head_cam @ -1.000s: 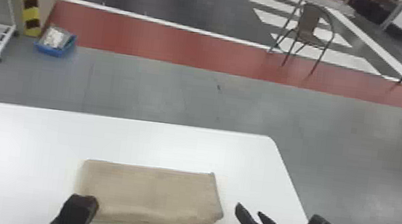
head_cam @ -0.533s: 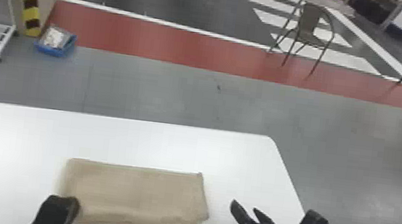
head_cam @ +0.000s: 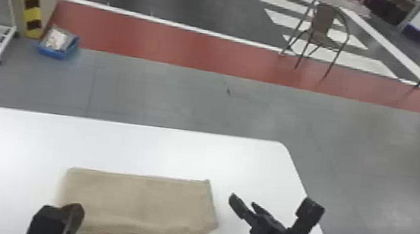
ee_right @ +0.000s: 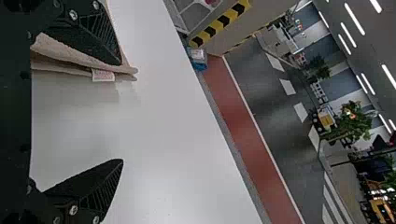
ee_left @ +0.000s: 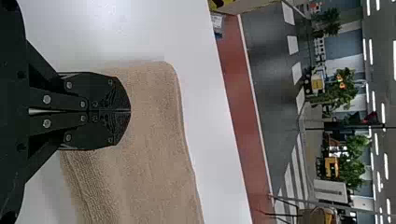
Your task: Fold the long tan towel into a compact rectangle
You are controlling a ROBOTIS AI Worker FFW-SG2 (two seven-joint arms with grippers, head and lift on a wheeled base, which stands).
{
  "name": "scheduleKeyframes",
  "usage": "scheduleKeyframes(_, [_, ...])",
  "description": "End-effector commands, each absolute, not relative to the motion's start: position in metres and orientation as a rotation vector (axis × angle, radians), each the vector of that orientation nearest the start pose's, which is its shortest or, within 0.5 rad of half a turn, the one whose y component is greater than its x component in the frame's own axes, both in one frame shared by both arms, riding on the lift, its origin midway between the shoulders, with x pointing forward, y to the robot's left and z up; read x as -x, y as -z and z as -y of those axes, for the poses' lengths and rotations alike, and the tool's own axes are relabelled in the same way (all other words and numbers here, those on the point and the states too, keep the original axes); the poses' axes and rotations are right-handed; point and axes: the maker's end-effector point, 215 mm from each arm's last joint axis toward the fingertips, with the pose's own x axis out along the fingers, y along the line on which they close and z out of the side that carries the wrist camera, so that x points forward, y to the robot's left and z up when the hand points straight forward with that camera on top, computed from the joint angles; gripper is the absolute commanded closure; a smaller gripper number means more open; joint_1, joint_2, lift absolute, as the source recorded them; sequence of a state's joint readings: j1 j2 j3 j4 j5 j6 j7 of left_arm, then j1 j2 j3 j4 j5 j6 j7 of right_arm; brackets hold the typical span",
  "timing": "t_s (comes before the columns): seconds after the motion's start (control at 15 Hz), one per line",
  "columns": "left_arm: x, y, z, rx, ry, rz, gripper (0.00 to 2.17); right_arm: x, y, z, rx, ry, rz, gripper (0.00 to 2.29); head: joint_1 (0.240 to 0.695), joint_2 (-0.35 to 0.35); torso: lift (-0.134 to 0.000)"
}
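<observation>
floor (head_cam: 184,100): grey, beyond the table, background only
table (head_cam: 178,153): white, bears the towel
towel (head_cam: 141,205): tan, flat on the table toward the near side, already folded to a wide oblong; long sides run left to right, near edge slightly bowed
towel step: looks like partway through, lengthwise folding probably done, now placing or squaring before the next fold; judgement only
towel next move: likely bring the right end over toward the left to shorten it; calls for a low grasp catching all layers at that end, with the left end steadied
towel risk: a shallow pinch could take just the top layer and skew the stack
left gripper (ee_left: 130,111): fingers together, over the towel near its left end, by the near corner; cannot tell if any cloth is pinched
right gripper (ee_right: 121,112): fingers wide apart, nothing held, just off the towel's right end; one finger overlaps the layered end in the right wrist view, contact cannot be told
towel layers: at least two edges visible at the right end, a little apart
tag (ee_right: 102,75): small, white, sticking out from the layered end, near that finger
</observation>
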State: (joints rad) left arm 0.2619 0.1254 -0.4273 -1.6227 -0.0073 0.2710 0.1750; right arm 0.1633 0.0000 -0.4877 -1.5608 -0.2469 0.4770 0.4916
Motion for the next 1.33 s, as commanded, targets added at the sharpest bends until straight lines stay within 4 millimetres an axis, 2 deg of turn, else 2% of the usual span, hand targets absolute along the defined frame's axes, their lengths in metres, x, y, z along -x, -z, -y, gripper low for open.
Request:
scheduleKeyframes(0.0, [-0.425, 0.534, -0.066, -0.156, 0.273, -0.469, 1.88, -0.471, 0.536, 0.342, -0.426, -0.062, -0.537, 0.34, 0.695, -0.350, 0.000])
scheduleKeyframes(0.07, [-0.425, 0.536, -0.065, -0.159, 0.280, -0.474, 1.88, -0.474, 0.541, 0.328, -0.409, -0.084, -0.581, 0.41, 0.695, -0.350, 0.000])
scheduleKeyframes(0.2, [-0.421, 0.543, -0.065, -0.163, 0.285, -0.493, 1.88, -0.472, 0.559, 0.303, -0.402, -0.107, -0.701, 0.41, 0.695, -0.336, 0.000])
scheduleKeyframes(0.4, [-0.416, 0.541, -0.053, -0.164, 0.324, -0.491, 1.88, -0.462, 0.575, 0.282, -0.405, -0.121, -0.828, 0.41, 0.695, -0.296, 0.000])
scheduleKeyframes(0.73, [-0.411, 0.531, -0.038, -0.158, 0.356, -0.474, 1.88, -0.462, 0.573, 0.284, -0.386, -0.114, -0.864, 0.41, 0.695, -0.297, 0.000])
scheduleKeyframes(0.93, [-0.406, 0.532, -0.029, -0.164, 0.376, -0.485, 1.88, -0.471, 0.566, 0.283, -0.386, -0.116, -0.869, 0.41, 0.695, -0.311, 0.000])
scheduleKeyframes(1.0, [-0.405, 0.533, -0.028, -0.165, 0.380, -0.488, 1.88, -0.470, 0.567, 0.283, -0.386, -0.114, -0.878, 0.41, 0.695, -0.312, 0.000])
scheduleKeyframes(1.07, [-0.407, 0.532, -0.027, -0.168, 0.382, -0.487, 1.88, -0.471, 0.567, 0.280, -0.388, -0.117, -0.891, 0.51, 0.695, -0.314, 0.000])
scheduleKeyframes(1.27, [-0.405, 0.534, -0.026, -0.171, 0.385, -0.493, 1.88, -0.464, 0.571, 0.274, -0.397, -0.121, -0.955, 0.53, 0.695, -0.313, 0.000])
